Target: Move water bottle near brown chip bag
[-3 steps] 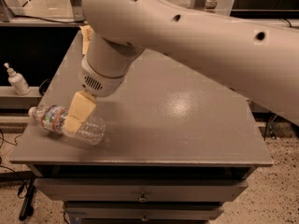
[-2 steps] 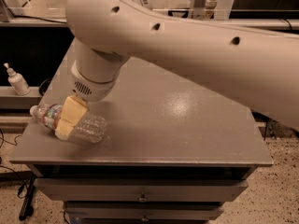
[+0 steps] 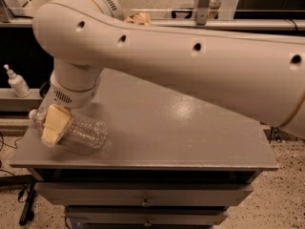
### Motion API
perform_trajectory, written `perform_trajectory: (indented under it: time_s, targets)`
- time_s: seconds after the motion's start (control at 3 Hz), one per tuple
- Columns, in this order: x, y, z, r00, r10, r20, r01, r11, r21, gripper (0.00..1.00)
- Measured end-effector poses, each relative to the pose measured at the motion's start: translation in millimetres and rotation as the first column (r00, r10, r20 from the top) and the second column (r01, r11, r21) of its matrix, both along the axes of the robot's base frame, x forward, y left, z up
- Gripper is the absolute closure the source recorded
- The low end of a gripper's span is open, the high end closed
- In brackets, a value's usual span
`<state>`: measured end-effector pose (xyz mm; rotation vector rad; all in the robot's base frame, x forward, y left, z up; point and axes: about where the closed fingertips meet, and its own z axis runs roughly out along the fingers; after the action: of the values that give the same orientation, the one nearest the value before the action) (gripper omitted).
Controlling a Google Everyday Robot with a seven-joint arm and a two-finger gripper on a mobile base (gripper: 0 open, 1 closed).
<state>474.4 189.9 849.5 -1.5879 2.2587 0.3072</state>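
Camera view shows one arm [image 3: 190, 66] stretched across one table [image 3: 190, 142], where one water bottle [image 3: 88, 131] lies on its side at the front-left corner, cap toward the table's left edge, directly under the gripper [image 3: 53, 128], whose hold cannot be told; one pump bottle [image 3: 18, 82] stands beyond; one brown chip bag shows behind the arm.

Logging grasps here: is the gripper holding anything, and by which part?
It cannot be told. The gripper sits over the water bottle near its cap end, with the bottle lying on the table.
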Motion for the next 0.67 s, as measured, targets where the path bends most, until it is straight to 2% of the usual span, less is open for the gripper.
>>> perform_trajectory:
  time_s: [0.67]
  targets:
    - [-5.0,36.6,-9.9,0.9994,0.015,0.032,-0.013,0.998,-0.064,0.0]
